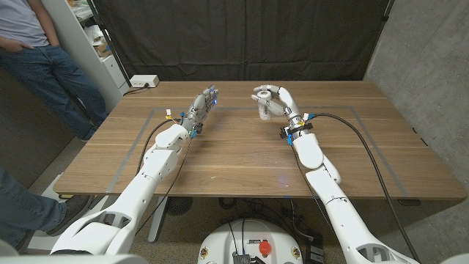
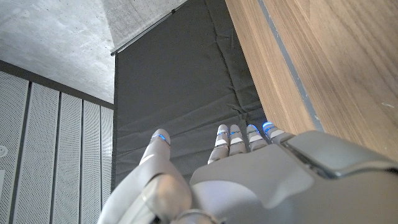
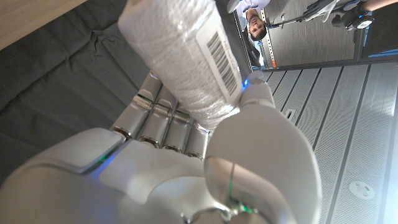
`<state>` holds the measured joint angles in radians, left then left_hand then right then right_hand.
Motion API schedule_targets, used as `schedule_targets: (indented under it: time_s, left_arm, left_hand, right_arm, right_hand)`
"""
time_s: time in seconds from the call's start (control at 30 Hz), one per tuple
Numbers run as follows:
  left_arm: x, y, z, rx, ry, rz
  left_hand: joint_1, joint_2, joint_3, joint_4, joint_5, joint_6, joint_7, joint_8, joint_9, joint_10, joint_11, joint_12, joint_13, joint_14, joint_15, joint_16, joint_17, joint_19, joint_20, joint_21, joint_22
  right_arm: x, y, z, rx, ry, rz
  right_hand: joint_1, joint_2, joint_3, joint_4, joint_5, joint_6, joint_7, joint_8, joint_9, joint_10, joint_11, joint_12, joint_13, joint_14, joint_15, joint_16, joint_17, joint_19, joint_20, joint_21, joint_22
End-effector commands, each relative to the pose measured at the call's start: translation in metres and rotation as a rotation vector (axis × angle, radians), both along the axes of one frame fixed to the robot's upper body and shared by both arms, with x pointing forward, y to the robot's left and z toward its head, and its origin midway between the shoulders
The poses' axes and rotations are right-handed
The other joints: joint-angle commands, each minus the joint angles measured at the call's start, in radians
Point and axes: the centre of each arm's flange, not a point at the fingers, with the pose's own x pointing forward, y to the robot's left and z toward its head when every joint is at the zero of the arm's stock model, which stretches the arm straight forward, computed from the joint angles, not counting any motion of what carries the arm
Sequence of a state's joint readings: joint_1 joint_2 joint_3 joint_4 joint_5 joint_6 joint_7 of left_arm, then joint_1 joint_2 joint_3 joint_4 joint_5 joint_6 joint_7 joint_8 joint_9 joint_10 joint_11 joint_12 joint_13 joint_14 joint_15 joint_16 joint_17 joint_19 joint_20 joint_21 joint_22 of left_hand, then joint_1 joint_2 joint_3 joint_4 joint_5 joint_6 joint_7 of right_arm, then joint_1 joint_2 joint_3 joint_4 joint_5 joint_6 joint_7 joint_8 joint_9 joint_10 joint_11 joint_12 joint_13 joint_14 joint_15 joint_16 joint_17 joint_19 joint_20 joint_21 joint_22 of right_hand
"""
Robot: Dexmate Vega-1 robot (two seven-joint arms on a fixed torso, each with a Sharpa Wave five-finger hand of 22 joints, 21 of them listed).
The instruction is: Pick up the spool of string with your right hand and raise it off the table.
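Spool of string [image 3: 180, 53], light and likely slick in its plastic wrap, sits gripped near its top end by the right hand [image 1: 275, 99]

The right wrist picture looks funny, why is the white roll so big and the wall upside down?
In the right wrist view the spool of string sits close to the camera in the right hand, so it looms large; that view is turned. In the head view it looks small.
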<state>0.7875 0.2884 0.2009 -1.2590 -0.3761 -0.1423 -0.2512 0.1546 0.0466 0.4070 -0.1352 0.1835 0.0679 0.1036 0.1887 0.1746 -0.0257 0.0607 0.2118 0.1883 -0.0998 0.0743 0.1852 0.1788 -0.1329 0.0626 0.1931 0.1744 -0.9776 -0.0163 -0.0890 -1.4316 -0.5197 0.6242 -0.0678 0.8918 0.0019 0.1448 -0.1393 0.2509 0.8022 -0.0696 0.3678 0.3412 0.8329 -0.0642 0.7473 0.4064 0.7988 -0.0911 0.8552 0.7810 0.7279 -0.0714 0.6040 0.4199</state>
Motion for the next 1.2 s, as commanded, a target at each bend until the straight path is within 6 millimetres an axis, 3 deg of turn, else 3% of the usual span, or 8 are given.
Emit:
schedule_targets:
  time_s: [0.03,0.4,1.2]
  left_arm:
    - [-0.001,0.002,0.001,-0.001,-0.009,0.0]
    - [-0.004,0.003,0.001,0.001,-0.011,0.001]
    - [-0.009,0.001,0.0,0.012,-0.012,0.002]
  left_hand:
    - [0.004,0.004,0.006,0.001,-0.004,0.007,0.005,0.001,0.005,-0.001,-0.001,-0.003,0.005,0.002,0.005,0.004,0.004,-0.005,0.002,0.004,0.005]
    - [0.005,0.005,0.006,0.0,-0.005,0.008,0.003,0.001,0.005,0.0,0.001,-0.002,0.005,0.002,0.005,0.003,0.004,-0.005,0.003,0.004,0.005]
    - [0.009,0.007,0.008,0.0,-0.006,0.011,0.002,0.001,0.005,0.0,0.0,-0.003,0.005,0.003,0.006,0.004,0.004,-0.005,0.005,0.004,0.005]
  right_arm:
    - [-0.005,0.002,0.01,0.009,-0.034,0.0]
    - [-0.012,0.001,0.02,0.013,-0.062,-0.005]
    - [-0.016,0.0,0.022,0.015,-0.064,-0.006]
  right_hand:
    - [0.125,0.121,-0.005,0.002,-0.005,0.009,0.001,-0.004,0.006,0.031,-0.022,0.005,0.001,0.012,-0.128,0.007,0.002,0.008,-0.014,0.007,0.004]
    - [0.124,0.123,-0.008,0.005,-0.012,0.009,0.002,-0.008,0.01,0.03,-0.021,0.006,0.0,0.009,-0.127,0.007,0.001,0.003,-0.012,0.012,0.004]
    - [0.132,0.129,-0.013,0.005,-0.026,0.017,0.005,-0.017,0.014,0.036,-0.021,0.012,0.0,0.013,-0.129,0.027,0.006,0.003,-0.013,0.032,0.005]
